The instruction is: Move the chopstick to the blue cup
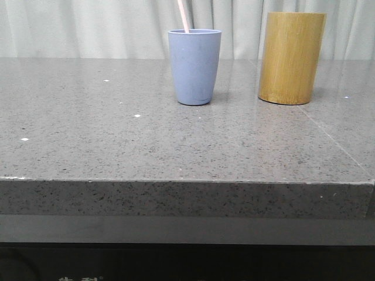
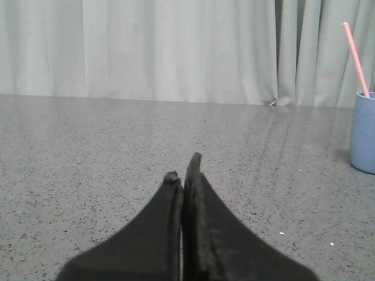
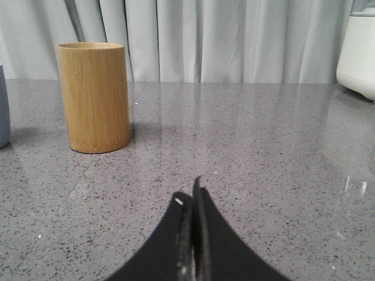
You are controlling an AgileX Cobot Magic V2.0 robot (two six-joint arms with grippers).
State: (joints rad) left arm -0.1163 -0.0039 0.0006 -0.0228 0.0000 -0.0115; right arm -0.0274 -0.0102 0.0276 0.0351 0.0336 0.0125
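The blue cup (image 1: pixel 194 67) stands upright at the back middle of the grey stone table (image 1: pixel 117 140). A pale pink chopstick (image 1: pixel 183 16) leans inside it, its top running out of the front view. In the left wrist view the same blue cup (image 2: pixel 364 132) and chopstick (image 2: pixel 355 58) appear far off to one side. My left gripper (image 2: pixel 183 167) is shut with nothing in it, low over bare tabletop. My right gripper (image 3: pixel 190 193) is also shut and empty, well away from the cups.
A taller yellow-brown bamboo cylinder (image 1: pixel 291 57) stands to the right of the blue cup; it also shows in the right wrist view (image 3: pixel 94 96). A white appliance (image 3: pixel 358 50) sits at the far side of the table. Pale curtains hang behind.
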